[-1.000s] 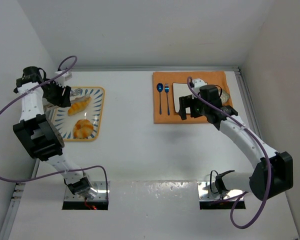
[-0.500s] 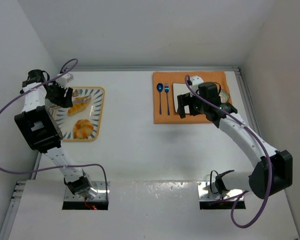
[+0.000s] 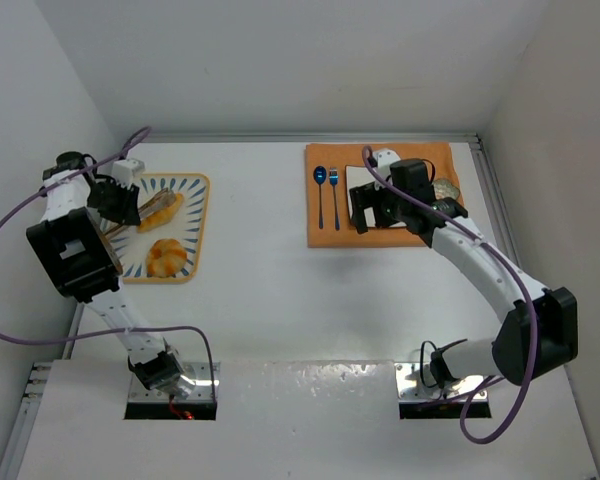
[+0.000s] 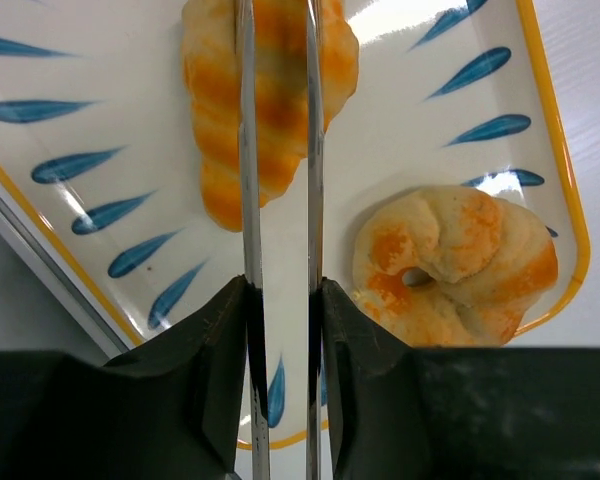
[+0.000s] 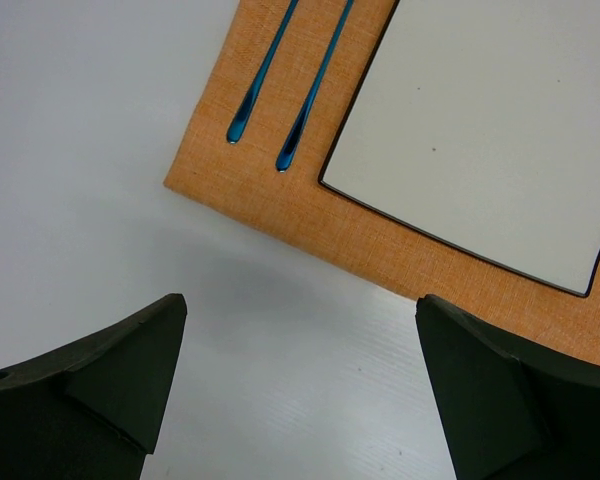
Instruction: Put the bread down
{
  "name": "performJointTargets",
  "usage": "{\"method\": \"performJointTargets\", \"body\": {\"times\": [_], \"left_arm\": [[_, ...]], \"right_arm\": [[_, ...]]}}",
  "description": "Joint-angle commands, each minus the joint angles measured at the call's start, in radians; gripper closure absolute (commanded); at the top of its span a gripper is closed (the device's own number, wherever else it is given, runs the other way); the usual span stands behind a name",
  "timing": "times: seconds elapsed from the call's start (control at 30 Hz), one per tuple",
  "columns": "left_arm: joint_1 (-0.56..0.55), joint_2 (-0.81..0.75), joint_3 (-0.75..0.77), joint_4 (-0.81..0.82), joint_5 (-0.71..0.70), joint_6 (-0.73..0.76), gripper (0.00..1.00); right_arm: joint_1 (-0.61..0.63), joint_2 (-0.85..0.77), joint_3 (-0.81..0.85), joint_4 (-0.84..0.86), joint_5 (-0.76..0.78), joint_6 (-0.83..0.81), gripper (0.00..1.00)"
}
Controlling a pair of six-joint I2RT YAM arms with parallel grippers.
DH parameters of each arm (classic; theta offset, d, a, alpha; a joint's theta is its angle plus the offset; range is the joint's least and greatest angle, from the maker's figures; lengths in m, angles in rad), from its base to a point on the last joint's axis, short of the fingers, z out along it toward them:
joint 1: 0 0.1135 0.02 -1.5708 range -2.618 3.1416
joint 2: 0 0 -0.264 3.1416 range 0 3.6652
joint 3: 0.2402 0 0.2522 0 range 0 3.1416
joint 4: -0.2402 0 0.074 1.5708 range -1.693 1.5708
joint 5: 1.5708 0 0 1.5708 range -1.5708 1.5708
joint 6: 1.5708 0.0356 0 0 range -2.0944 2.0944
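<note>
The croissant (image 4: 212, 110) lay on a blue-streaked tray (image 4: 400, 100) at the counter's (image 3: 280, 300) left, its long axis slanting near-left to far-right, the bun (image 4: 455, 265) just beside it. The left gripper (image 4: 277, 60) held narrowly parted jaws over the croissant, grip unclear. The right gripper (image 5: 300, 300) hung with jaws spread wide, holding nothing.

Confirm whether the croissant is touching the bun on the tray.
Apart. The left wrist view shows a strip of bare white tray between the croissant and the bun.
</note>
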Motion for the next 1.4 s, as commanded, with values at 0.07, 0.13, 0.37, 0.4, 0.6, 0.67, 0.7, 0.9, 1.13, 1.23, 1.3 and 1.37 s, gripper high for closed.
{"method": "performJointTargets", "body": {"times": [0.07,0.13,0.37,0.4,0.6,0.67,0.7,0.9,1.13,1.23,1.3,1.37], "left_arm": [[0.03,-0.007,0.052,-0.108,0.053,0.057,0.67],[0.03,-0.007,0.061,-0.108,0.053,0.057,0.71],[0.03,0.016,0.212,-0.178,0.131,-0.006,1.0],[0.03,0.007,0.229,-0.178,0.131,-0.015,1.0],[-0.06,-0.046,0.32,-0.169,0.131,-0.11,1.0],[-0.174,-0.055,0.368,-0.143,0.116,-0.147,1.0],[-0.22,-0.064,0.383,-0.123,0.116,-0.2,1.0],[-0.642,0.041,0.519,0.093,0.062,-0.399,1.0],[-0.967,0.307,0.723,0.32,-0.023,-0.585,1.0],[-1.064,0.395,0.748,0.401,-0.109,-0.611,1.0],[-1.09,0.425,0.748,0.452,-0.149,-0.639,1.0],[-1.104,0.465,0.748,0.492,-0.192,-0.677,1.0]], "right_arm": [[0.009,-0.001,0.048,0.025,0.005,-0.02,0.03],[0.009,0.003,0.051,0.027,0.006,-0.022,0.03],[0.011,0.017,0.06,0.031,0.0,-0.025,0.03],[0.009,0.017,0.061,0.031,0.0,-0.031,0.03],[-0.018,0.006,0.045,0.033,0.046,0.01,0.03],[-0.044,0.003,0.032,0.001,0.07,0.073,0.03],[-0.09,-0.001,0.028,-0.01,0.11,0.096,0.04],[-0.251,-0.138,-0.121,-0.028,0.166,0.23,0.04],[-0.279,-0.271,-0.276,-0.059,0.232,0.184,0.04],[-0.293,-0.334,-0.317,-0.07,0.249,0.176,0.04],[-0.299,-0.359,-0.334,-0.087,0.25,0.161,0.04],[-0.304,-0.386,-0.348,-0.091,0.25,0.138,0.04]]}}
